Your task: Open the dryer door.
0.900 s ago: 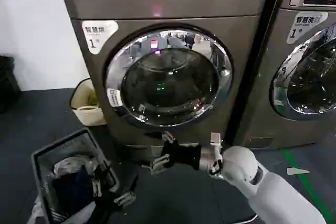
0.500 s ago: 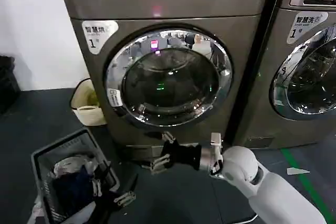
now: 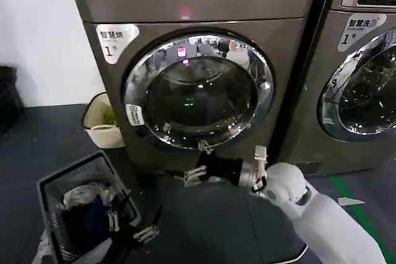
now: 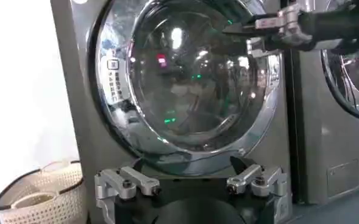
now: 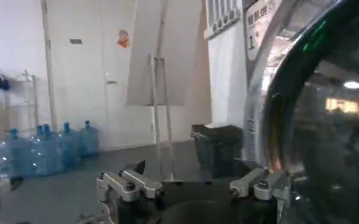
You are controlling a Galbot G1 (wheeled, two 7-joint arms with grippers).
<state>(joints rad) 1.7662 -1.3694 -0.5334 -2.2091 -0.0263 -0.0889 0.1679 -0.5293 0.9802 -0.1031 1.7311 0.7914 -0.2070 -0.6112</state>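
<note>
1. Two grippers in view. Dryer door [image 3: 198, 91] is closed, flush in the machine front.
2. Right gripper [image 3: 197, 162] sits just below the door's chrome lower rim, fingers spread apart, gripping nothing.
3. Left gripper [image 3: 133, 224] is low by the laundry basket [image 3: 49, 183], fingers apart.

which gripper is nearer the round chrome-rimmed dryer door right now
Right. The right gripper is open just under the chrome-rimmed dark glass dryer door, at its lower rim. The left gripper is open too, down low by the laundry basket, well away from it.
</note>
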